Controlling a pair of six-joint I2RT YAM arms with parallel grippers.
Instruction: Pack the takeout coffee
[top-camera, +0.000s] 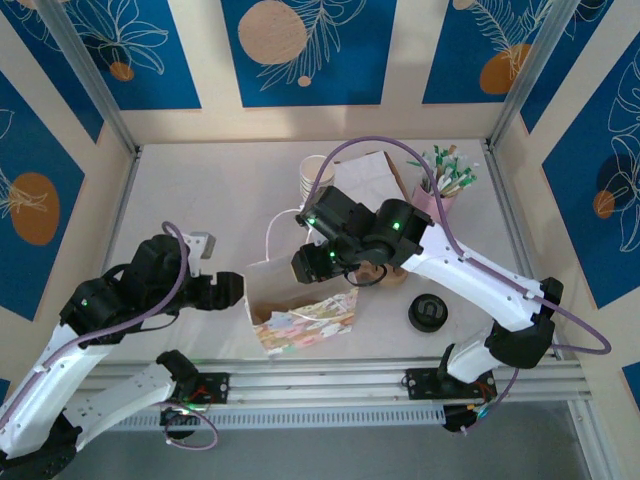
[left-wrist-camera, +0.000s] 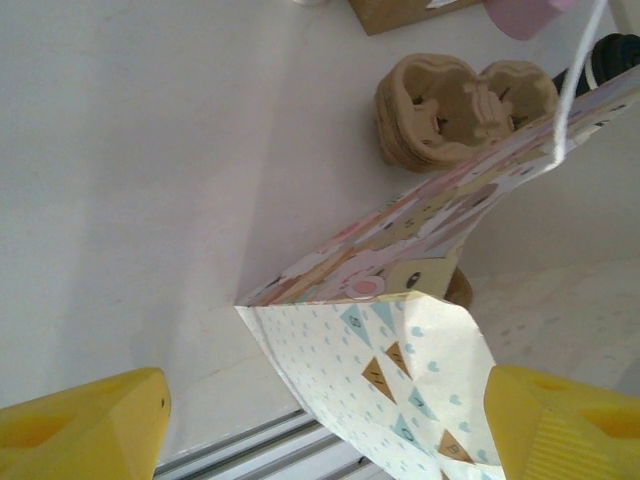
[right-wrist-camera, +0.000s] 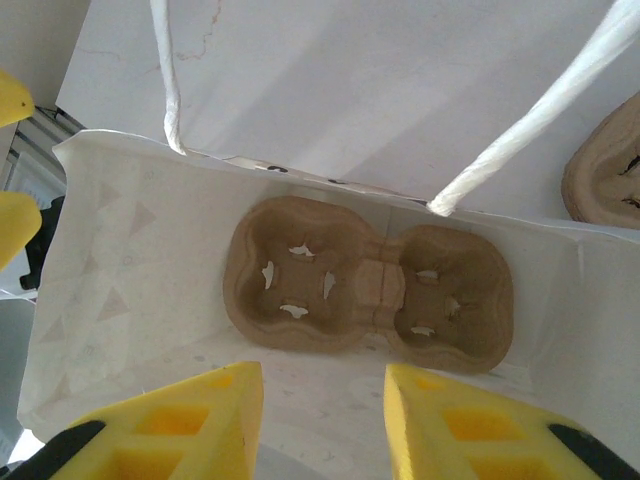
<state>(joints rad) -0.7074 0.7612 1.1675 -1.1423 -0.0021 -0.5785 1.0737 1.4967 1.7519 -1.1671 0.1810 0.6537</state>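
A patterned paper bag (top-camera: 300, 308) stands with its mouth open near the table's front edge. On its floor lies a brown two-cup carrier (right-wrist-camera: 370, 285). My right gripper (right-wrist-camera: 325, 420) hangs above the bag's mouth (top-camera: 320, 262), open, with nothing between its yellow fingers. One of the bag's white handles (right-wrist-camera: 168, 85) rises at the far side. My left gripper (left-wrist-camera: 325, 430) is at the bag's left end (top-camera: 225, 290), open, its fingers (left-wrist-camera: 85, 425) spread on either side of the bag's side panel (left-wrist-camera: 400, 370) without touching it.
A stack of brown carriers (top-camera: 385, 272) sits just right of the bag, also in the left wrist view (left-wrist-camera: 465, 105). A black lid (top-camera: 428, 313) lies further right. Paper cups (top-camera: 315, 178), a cardboard box (top-camera: 365, 175) and a pink cup of sachets (top-camera: 445, 185) stand behind.
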